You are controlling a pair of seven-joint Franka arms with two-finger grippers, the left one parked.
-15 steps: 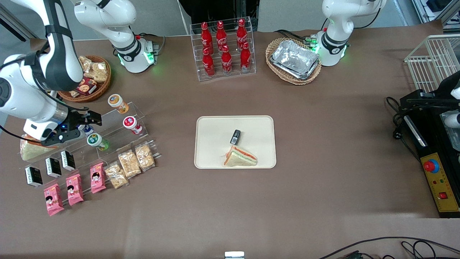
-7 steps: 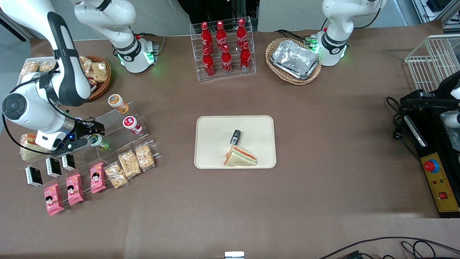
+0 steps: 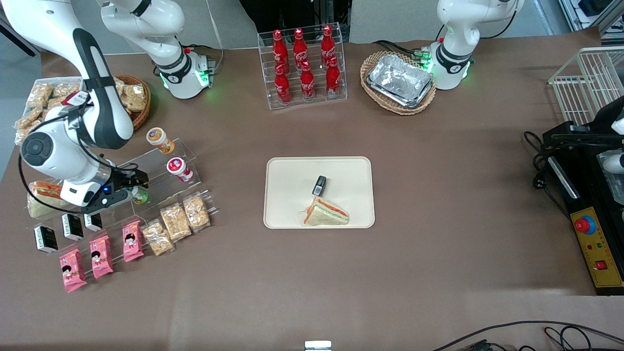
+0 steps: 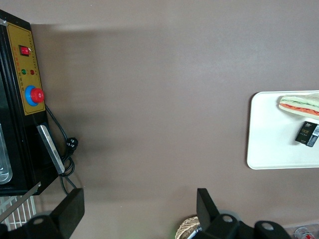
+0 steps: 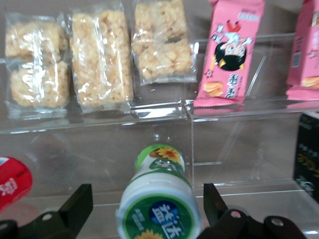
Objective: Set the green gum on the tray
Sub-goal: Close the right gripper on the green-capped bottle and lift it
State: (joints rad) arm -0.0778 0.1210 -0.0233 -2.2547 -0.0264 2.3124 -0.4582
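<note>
- Right wrist view has the gripper (image 5: pixel 148 211) spread wide, one black finger on each side of the green gum (image 5: pixel 158 199) and neither one touching it.
- The bottle lies tilted on the clear acrylic shelf (image 5: pixel 149 149), its green-and-white lid turned toward the wrist camera and set between the fingertips.
- Past the bottle from the gripper, three clear packs of puffed-rice snacks (image 5: pixel 102 57) lie side by side on a lower step, with a pink snack packet (image 5: pixel 227 50) next to them.
- A red-lidded bottle (image 5: pixel 11 183) sits just beside one finger; a black box (image 5: pixel 309 149) shows at the shelf's edge beside the other finger.
- Front view shows the gripper (image 3: pixel 127 189) low over the shelf at the working arm's end of the table, closing round the green gum (image 3: pixel 140 196), which is mostly hidden by the fingers.
- The tray (image 3: pixel 287 195) lies well apart from the gripper, toward the middle of the table, and holds a sandwich (image 3: pixel 325 214) and a small black box (image 3: pixel 319 185).
- An orange-lidded bottle (image 3: pixel 158 139) stands on the shelf's upper step, farther from the front camera than the gripper.
</note>
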